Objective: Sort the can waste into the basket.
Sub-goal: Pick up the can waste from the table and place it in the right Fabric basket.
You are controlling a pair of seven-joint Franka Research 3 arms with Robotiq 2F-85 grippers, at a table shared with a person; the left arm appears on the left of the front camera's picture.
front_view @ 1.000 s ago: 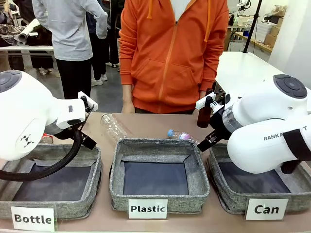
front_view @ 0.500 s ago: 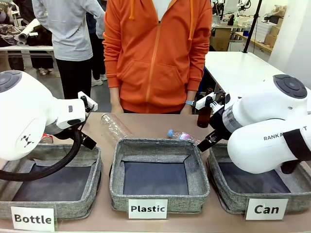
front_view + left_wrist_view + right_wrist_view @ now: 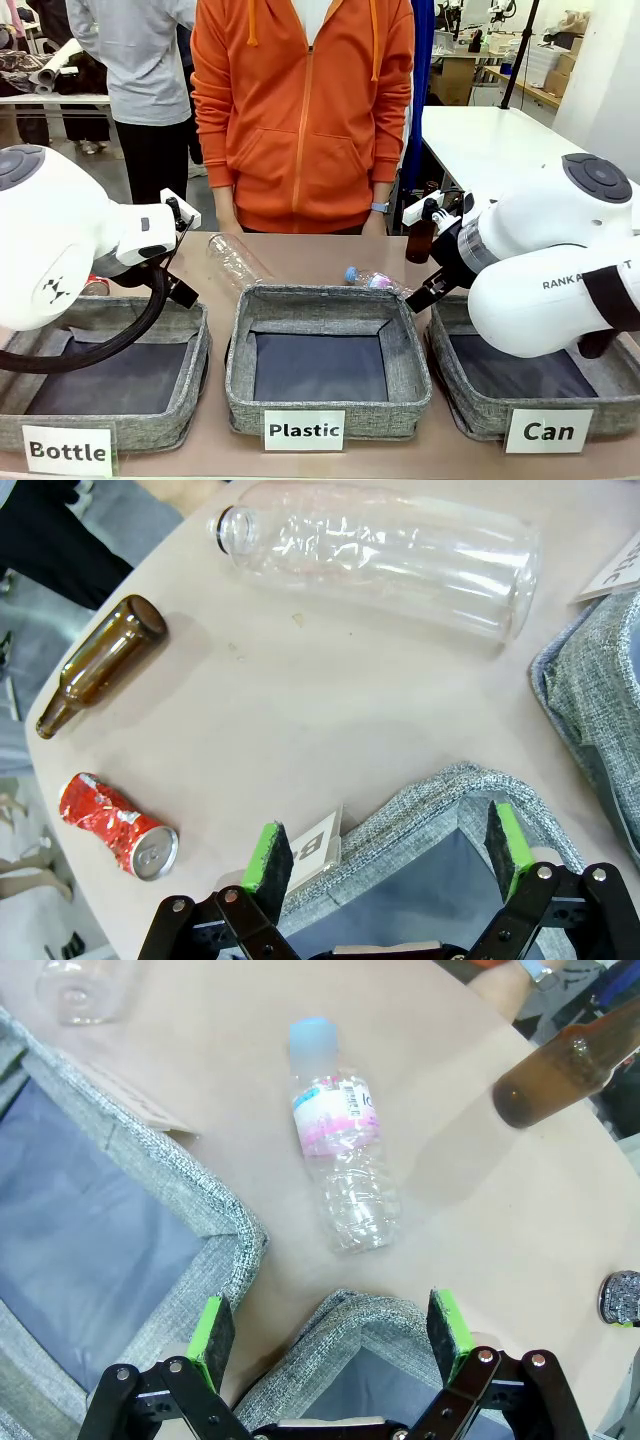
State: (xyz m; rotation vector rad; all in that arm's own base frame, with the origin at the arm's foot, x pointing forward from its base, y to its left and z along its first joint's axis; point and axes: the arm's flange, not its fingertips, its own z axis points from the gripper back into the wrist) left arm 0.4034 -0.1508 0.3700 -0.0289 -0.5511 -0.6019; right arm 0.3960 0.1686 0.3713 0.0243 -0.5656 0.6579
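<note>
Only the person in orange (image 3: 300, 110) has stepped toward the robot's left; both arms are unmoved. The left gripper (image 3: 387, 845) and right gripper (image 3: 331, 1327) gape wide, holding nothing. Crushed red can (image 3: 115, 825) lies on the desk (image 3: 330, 710) near a brown bottle (image 3: 100, 665), well apart from the "Can" basket (image 3: 470, 420)

Front view, across table (image 3: 310, 262) toward person (image 3: 300, 120); wrist views close, looking down on same table.

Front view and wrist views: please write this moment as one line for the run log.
left gripper: open, empty | right gripper: open, empty | red crushed can: lying on table | Can basket: visible lining bare
</note>
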